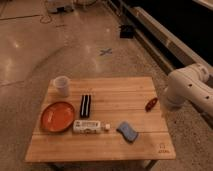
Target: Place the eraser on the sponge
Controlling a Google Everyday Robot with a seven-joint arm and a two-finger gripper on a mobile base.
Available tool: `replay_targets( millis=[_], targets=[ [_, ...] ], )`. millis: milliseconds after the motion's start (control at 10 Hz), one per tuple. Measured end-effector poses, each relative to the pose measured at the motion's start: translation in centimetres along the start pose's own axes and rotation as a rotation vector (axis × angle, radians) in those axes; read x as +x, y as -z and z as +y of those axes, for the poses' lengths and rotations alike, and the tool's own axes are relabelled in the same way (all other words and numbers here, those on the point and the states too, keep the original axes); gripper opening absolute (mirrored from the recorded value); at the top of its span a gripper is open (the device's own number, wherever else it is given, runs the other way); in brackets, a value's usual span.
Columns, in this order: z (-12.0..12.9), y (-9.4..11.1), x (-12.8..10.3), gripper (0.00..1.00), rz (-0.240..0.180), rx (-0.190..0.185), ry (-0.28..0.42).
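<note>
The eraser [85, 105], a black block with a pale stripe down its middle, lies on the wooden table [120, 92] left of centre. Near the front edge, right of centre, lies the blue sponge [128, 131], a little way from the eraser. My white arm [187, 90] hangs beside the table's right edge, above the floor. The gripper itself is hidden behind the arm's bulky links, well away from both the eraser and the sponge.
An orange plate [57, 116] sits at the front left, with a pale cup [61, 85] behind it. A white printed bottle [91, 126] lies just in front of the eraser. A small red object [150, 104] rests near the right edge.
</note>
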Motion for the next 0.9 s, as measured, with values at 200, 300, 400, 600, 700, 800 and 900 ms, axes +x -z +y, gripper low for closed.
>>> replay_targets(
  millis=[200,300,400,600,700,800,900],
  targets=[
    [-0.1,0.1,0.5,0.42,0.0,0.004,0.0],
    [-0.1,0.1,1.4,0.42,0.002,0.005,0.0],
    [0.0,0.0,1.8,0.42,0.002,0.001,-0.002],
    [0.1,0.1,0.9,0.42,0.003,0.001,-0.004],
    [0.1,0.1,0.1,0.42,0.001,0.002,-0.001],
    [0.0,0.1,0.1,0.42,0.002,0.003,-0.001],
    [0.0,0.1,0.9,0.42,0.001,0.004,0.001]
  ],
)
